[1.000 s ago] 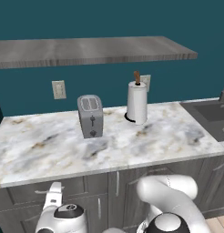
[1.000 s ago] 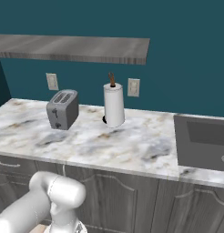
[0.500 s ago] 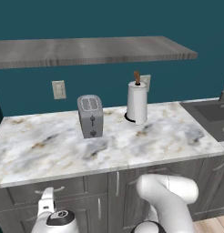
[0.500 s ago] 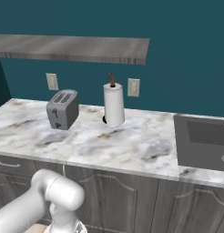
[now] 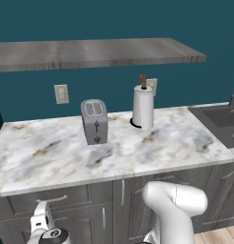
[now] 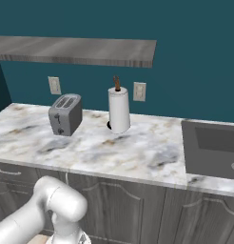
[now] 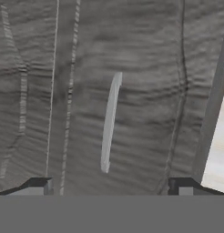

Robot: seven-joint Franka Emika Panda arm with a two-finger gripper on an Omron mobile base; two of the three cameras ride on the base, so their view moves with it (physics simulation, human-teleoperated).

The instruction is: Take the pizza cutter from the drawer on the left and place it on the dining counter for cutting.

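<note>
Open pincer facing drawer handle

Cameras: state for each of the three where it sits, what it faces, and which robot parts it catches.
Left base view: behind-left, facing the marble counter with toaster; white arm lower right.
Right base view: behind-right, same counter, toaster and paper towel holder; arm lower left.
Hand view: close on a dark grey cabinet front with a silver bar handle; gripper jaws open.
</note>
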